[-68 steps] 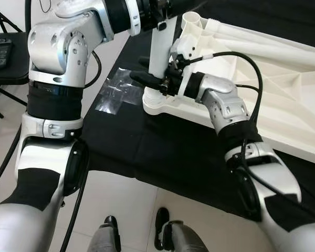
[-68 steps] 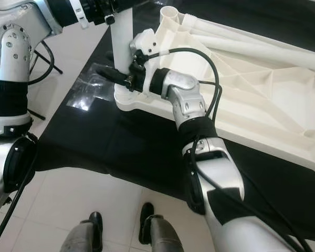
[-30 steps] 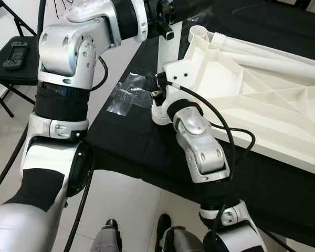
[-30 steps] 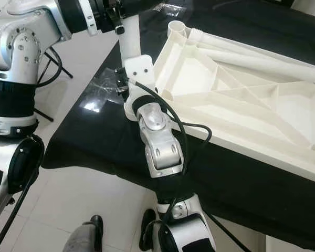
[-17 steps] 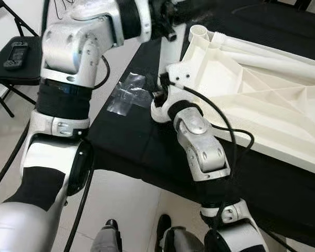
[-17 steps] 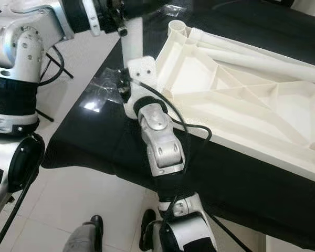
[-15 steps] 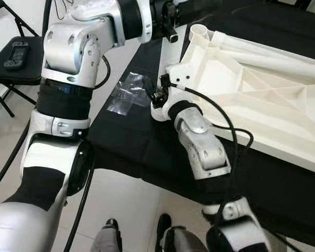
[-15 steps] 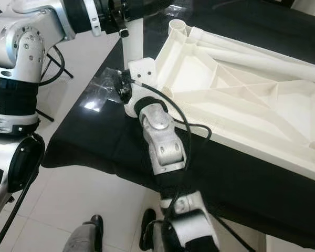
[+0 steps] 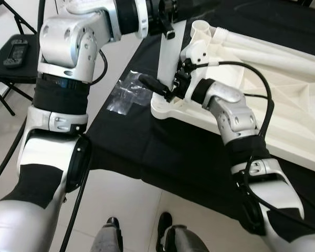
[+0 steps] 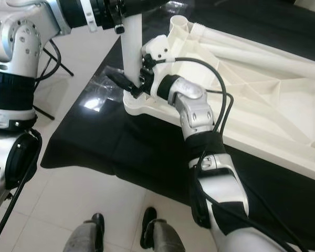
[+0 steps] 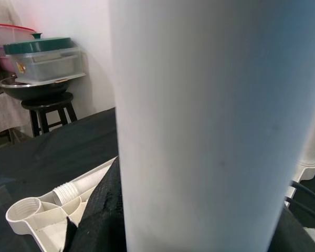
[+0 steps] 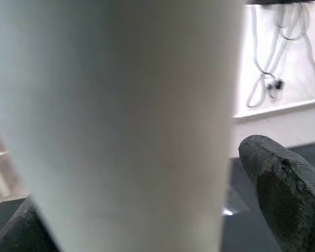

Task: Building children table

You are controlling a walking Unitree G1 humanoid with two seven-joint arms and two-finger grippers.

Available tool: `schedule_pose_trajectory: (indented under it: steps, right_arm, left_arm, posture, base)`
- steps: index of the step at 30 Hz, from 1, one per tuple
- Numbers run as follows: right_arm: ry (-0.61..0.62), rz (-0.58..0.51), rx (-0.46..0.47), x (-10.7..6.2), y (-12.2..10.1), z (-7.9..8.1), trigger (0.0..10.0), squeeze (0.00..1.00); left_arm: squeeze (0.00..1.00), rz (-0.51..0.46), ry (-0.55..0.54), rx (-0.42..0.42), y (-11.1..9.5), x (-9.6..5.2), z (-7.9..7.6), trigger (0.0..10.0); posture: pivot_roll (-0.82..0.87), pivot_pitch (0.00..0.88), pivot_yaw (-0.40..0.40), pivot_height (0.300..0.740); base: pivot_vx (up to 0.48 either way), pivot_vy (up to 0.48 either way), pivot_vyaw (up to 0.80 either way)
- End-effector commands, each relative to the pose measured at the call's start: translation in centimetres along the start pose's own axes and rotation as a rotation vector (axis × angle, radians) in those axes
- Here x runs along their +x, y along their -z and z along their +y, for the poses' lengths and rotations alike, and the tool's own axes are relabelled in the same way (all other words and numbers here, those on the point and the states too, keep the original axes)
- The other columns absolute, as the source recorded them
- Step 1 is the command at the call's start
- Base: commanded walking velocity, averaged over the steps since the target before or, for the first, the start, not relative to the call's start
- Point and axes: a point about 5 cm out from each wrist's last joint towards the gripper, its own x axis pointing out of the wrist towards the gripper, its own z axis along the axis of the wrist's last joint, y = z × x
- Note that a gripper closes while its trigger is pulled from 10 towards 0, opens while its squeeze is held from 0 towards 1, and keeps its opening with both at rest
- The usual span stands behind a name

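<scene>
A white table leg (image 9: 167,68) stands upright in the corner socket of the upturned white tabletop (image 9: 283,100), which lies on black cloth. The left gripper (image 9: 165,13) clamps the leg's upper part; the right gripper (image 9: 160,89) straddles its base, fingers spread. Judged step: seating the leg. Next likely needs twisting or pressing it home.

Upright white leg (image 9: 167,68) blocks both fingers' paths; plastic bag (image 9: 127,93) lies on the cloth beside it
</scene>
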Motion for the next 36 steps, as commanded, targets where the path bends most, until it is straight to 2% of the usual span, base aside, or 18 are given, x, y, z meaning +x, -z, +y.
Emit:
schedule_pose_trajectory:
  steps: [1, 2, 5, 9, 15, 16, 17, 18, 24, 25, 26, 29, 30, 31, 32, 33, 34, 36]
  right_arm:
    - [-0.204, -0.061, -0.023, 2.3, -1.3, 2.1, 0.0, 0.0]
    - [-0.204, -0.061, -0.023, 2.3, -1.3, 2.1, 0.0, 0.0]
    - [-0.366, -0.096, 0.0, 2.5, -1.5, 2.7, 0.0, 0.0]
    - [-0.416, -0.09, 0.002, 2.7, -1.2, 2.8, 0.0, 0.0]
    - [-0.44, -0.084, -0.003, 2.8, -0.8, 2.9, 0.0, 0.0]
    - [-0.442, -0.085, -0.007, 2.8, -0.7, 2.9, 0.0, 0.0]
    - [-0.442, -0.085, -0.007, 2.8, -0.7, 2.9, 0.0, 0.0]
    - [-0.439, -0.085, -0.01, 2.8, -0.6, 2.9, 0.0, 0.0]
    - [-0.373, -0.052, -0.044, 2.4, 0.2, 2.6, 0.0, 0.0]
    - [-0.329, -0.018, -0.056, 2.2, 0.8, 2.4, 0.0, 0.0]
    - [-0.221, 0.064, -0.061, 2.0, 1.9, 2.3, 0.0, 0.0]
    - [-0.146, 0.12, -0.068, 1.7, 2.8, 2.2, 0.0, 0.0]
    - [0.216, 0.247, -0.013, 1.6, 4.7, 1.8, 0.0, 0.0]
    - [0.216, 0.247, -0.013, 1.6, 4.7, 1.8, 0.0, 0.0]
    - [0.376, 0.309, 0.029, 0.7, 6.2, 4.1, 0.0, 0.0]
    - [0.464, 0.328, 0.072, 0.1, 6.7, 6.3, 0.0, 0.0]
    - [0.464, 0.328, 0.072, 0.1, 6.7, 6.3, 0.0, 0.0]
    - [0.528, 0.284, 0.092, 0.1, 6.2, 7.5, 0.0, 0.0]
  left_arm:
    - [0.0, -0.004, 0.187, -0.039, 0.6, 2.4, -2.5, 0.0]
    - [0.0, -0.004, 0.187, -0.039, 0.6, 2.4, -2.5, 0.0]
    - [0.0, 0.004, 0.185, -0.044, 1.0, 2.2, -2.0, 0.0]
    - [0.0, 0.015, 0.171, -0.052, 2.0, 1.8, -0.9, 0.0]
    - [0.0, 0.022, 0.155, -0.046, 2.7, 1.6, -0.4, 0.0]
    - [0.4, 0.02, 0.143, -0.048, 2.8, 1.6, -0.4, 0.0]
    - [0.4, 0.02, 0.143, -0.048, 2.8, 1.6, -0.4, 0.0]
    - [1.0, 0.026, 0.128, -0.049, 3.1, 1.6, -0.3, 9.6]
    - [1.0, 0.04, 0.099, -0.058, 3.8, 1.7, -0.2, 10.0]
    - [0.0, 0.034, 0.098, -0.062, 3.8, 1.8, -0.2, 10.0]
    - [0.0, 0.03, 0.087, -0.06, 3.7, 1.8, 0.0, 10.0]
    - [0.0, 0.027, 0.08, -0.058, 3.7, 1.8, 0.0, 10.0]
    - [0.0, 0.023, 0.076, -0.057, 3.5, 1.8, 0.0, 10.0]
    - [0.0, 0.023, 0.076, -0.057, 3.5, 1.8, 0.0, 10.0]
    - [0.0, 0.019, 0.076, -0.053, 3.1, 1.9, -0.1, 10.0]
    - [0.0, 0.018, 0.085, -0.047, 2.7, 1.9, -0.4, 10.0]
    - [0.0, 0.018, 0.085, -0.047, 2.7, 1.9, -0.4, 10.0]
    - [0.0, 0.015, 0.101, -0.035, 2.2, 2.5, -1.1, 10.0]
  posture:
    - [0.15, 0.317, -0.032, 0.74]
    - [0.15, 0.317, -0.032, 0.74]
    - [0.16, 0.319, -0.033, 0.74]
    - [0.16, 0.321, -0.031, 0.74]
    - [0.16, 0.324, -0.029, 0.74]
    - [0.15, 0.324, -0.029, 0.74]
    - [0.15, 0.324, -0.029, 0.74]
    - [0.15, 0.324, -0.029, 0.74]
    - [0.14, 0.328, -0.036, 0.74]
    - [0.14, 0.328, -0.036, 0.74]
    - [0.14, 0.334, -0.057, 0.74]
    - [0.14, 0.334, -0.057, 0.74]
    - [0.14, 0.333, -0.081, 0.74]
    - [0.14, 0.333, -0.081, 0.74]
    - [0.16, 0.346, -0.077, 0.74]
    - [0.13, 0.35, -0.059, 0.74]
    - [0.13, 0.35, -0.059, 0.74]
    - [0.13, 0.334, -0.06, 0.74]
  base:
    - [0.0, 0.0, 0.0]
    - [0.0, 0.0, 0.0]
    - [0.0, 0.0, 0.0]
    - [0.0, 0.0, 0.0]
    - [0.0, 0.0, 0.0]
    - [0.0, 0.0, 0.0]
    - [0.0, 0.0, 0.0]
    - [0.0, 0.0, 0.0]
    - [0.0, 0.0, 0.0]
    - [0.0, 0.0, 0.0]
    - [0.0, 0.0, 0.0]
    - [0.0, 0.0, 0.0]
    - [0.0, 0.0, 0.0]
    - [0.0, 0.0, 0.0]
    - [0.0, 0.0, 0.0]
    - [0.0, 0.0, 0.0]
    - [0.0, 0.0, 0.0]
    - [0.0, 0.0, 0.0]
